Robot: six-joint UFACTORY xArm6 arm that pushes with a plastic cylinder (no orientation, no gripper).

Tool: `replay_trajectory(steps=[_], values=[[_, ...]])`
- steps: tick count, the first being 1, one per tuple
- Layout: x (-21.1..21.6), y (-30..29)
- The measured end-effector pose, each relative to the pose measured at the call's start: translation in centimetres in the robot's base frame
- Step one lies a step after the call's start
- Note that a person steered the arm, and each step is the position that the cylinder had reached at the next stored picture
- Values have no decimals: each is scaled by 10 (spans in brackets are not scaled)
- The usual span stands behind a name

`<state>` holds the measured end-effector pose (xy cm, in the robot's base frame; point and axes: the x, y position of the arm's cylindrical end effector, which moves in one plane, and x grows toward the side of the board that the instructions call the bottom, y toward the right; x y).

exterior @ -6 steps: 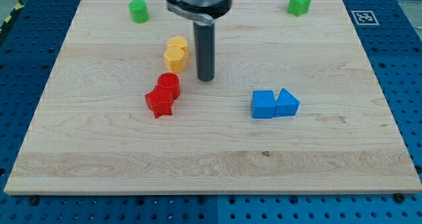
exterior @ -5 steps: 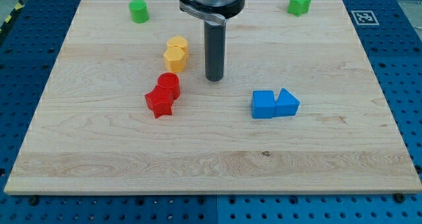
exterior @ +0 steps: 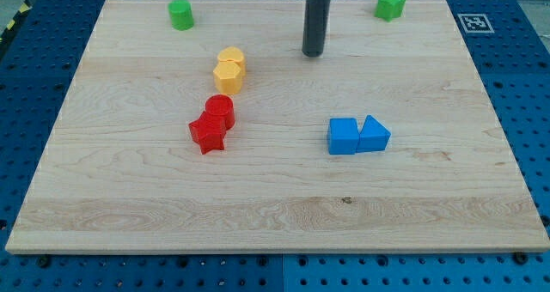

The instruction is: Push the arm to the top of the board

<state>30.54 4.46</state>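
My tip rides bare wood near the board's top, touching no block, the yellow pair well left (stiff rod, nothing to grasp); free sliding seems likely.

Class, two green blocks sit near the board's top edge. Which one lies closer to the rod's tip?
The green block at the view's top right lies closer to my tip; the green block at the top left is clearly farther off.

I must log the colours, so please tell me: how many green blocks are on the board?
2. One green cylinder sits near the view's top left; one green star-shaped block sits near the view's top right. None appears hidden.
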Motion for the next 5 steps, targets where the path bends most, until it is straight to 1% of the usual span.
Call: replay_trajectory(steps=[1,3,4,5], values=[[-23,-28],[-91,-107],[-114,-144],[-113,-162]])
